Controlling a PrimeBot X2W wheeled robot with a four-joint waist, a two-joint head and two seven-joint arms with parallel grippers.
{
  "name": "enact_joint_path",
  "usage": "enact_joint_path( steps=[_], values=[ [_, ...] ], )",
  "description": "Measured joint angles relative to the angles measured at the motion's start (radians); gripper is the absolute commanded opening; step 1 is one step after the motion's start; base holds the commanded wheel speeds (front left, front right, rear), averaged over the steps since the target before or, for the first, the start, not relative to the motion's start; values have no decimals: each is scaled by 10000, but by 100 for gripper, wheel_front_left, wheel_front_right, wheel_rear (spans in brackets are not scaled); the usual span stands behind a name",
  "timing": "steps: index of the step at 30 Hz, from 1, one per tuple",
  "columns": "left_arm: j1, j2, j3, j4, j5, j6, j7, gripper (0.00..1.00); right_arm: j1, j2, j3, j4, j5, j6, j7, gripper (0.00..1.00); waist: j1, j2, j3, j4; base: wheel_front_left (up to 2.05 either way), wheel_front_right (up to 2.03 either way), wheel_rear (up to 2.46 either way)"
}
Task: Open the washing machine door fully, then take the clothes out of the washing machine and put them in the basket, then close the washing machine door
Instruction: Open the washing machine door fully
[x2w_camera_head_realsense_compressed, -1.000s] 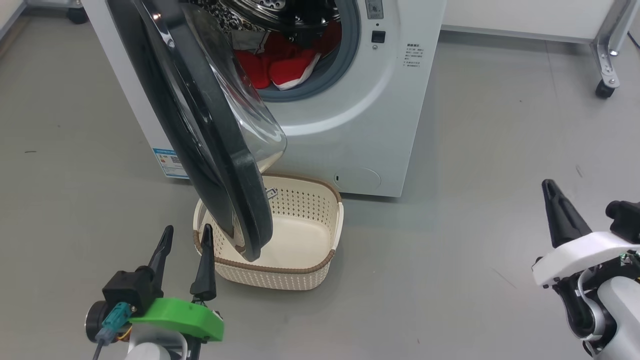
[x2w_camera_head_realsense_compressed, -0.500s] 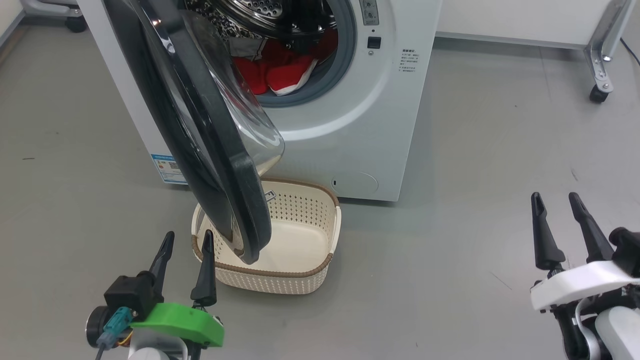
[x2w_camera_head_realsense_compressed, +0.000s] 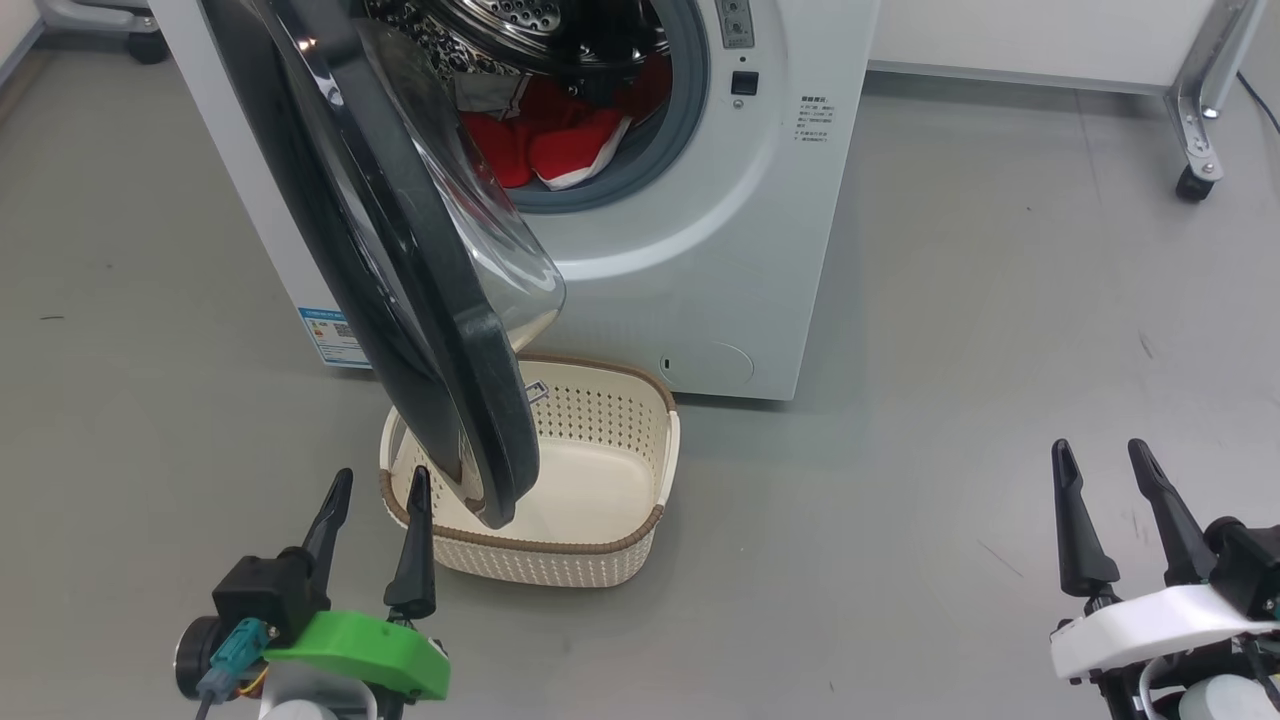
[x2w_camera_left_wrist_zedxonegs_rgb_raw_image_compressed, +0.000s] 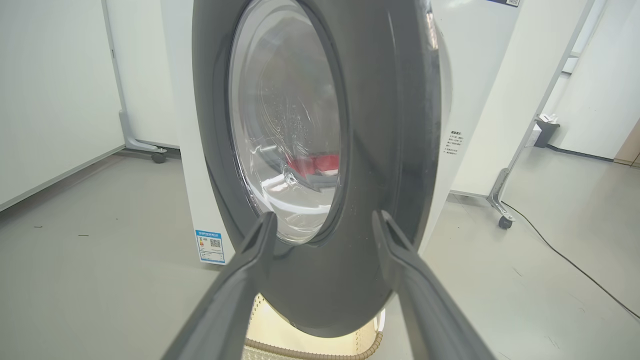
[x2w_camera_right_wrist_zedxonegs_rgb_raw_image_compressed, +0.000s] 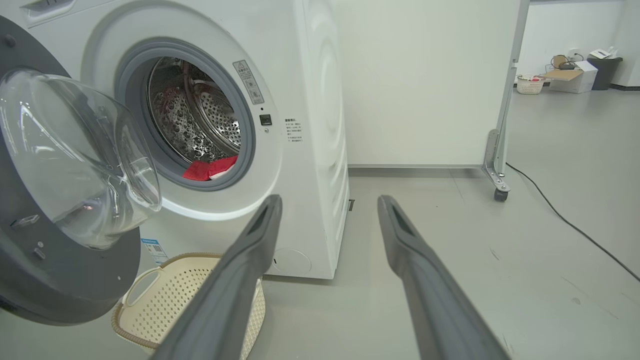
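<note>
Inside the washing machine (x2w_camera_head_realsense_compressed: 720, 250) drum, the clothes (x2w_camera_head_realsense_compressed: 545, 150) lie at the mouth; washing machine door (x2w_camera_head_realsense_compressed: 470, 360) hangs part-open above the basket (x2w_camera_head_realsense_compressed: 550, 565). Left gripper (x2w_camera_head_realsense_compressed: 381, 474) and right gripper (x2w_camera_head_realsense_compressed: 1097, 446) both spread wide, empty, well above the floor (x2w_camera_head_realsense_compressed: 900, 450).

A white wheeled partition (x2w_camera_right_wrist_zedxonegs_rgb_raw_image_compressed: 425, 80) stands on the grey floor (x2w_camera_head_realsense_compressed: 950, 300), a black cable (x2w_camera_right_wrist_zedxonegs_rgb_raw_image_compressed: 565, 220) beside it.

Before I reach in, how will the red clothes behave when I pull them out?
Probably floppy: the red clothes lie crumpled in the drum, so they should sag and trail. Likely light, being soft fabric. They lie heaped together, so pulling one may drag the others over the grey rubber ring.
</note>
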Motion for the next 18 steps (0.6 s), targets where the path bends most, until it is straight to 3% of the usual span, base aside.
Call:
enact_joint_path(
  steps=[6,18],
  values=[
    [1,0,0,-2,0,0,0,100,307,230,-230,-157,-159,21,0,100,0,0,19,-26,0,0,0],
    [2,0,12,2,0,-13,0,100,649,523,-556,-307,-667,374,2,100,0,0,86,-85,0,0,0]
  ],
)
